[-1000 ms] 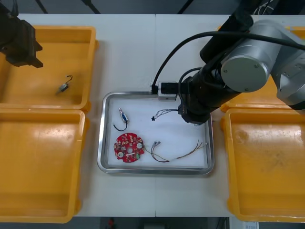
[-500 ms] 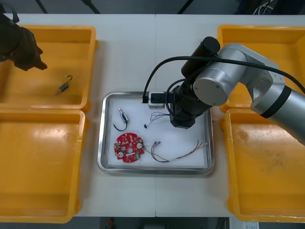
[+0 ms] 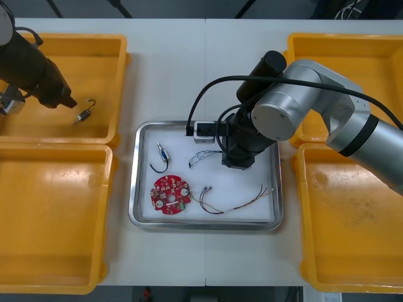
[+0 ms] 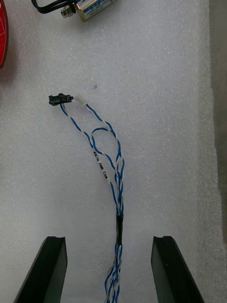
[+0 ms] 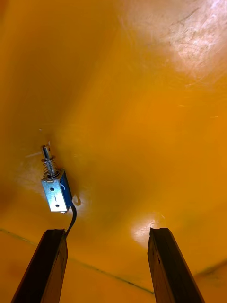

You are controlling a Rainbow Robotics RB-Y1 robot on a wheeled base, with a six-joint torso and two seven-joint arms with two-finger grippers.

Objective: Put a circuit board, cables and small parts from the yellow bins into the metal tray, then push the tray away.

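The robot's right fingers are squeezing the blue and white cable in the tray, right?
No. The right wrist view shows the right gripper open: its fingers stand apart either side of the blue and white cable, lying in the tray.

bins (image 3: 69, 39) yellow | circuit board (image 3: 170, 194) red | cable (image 4: 118, 222) blue-white twisted | tray (image 3: 179, 141) white inside

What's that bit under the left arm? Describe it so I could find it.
Look at the far yellow bin on the robot's left, where the left gripper hangs open. On its floor lies a small metal part, a silvery block with a spring pin and hooked black wire. It lies alone there; its lookalike is in the metal tray.
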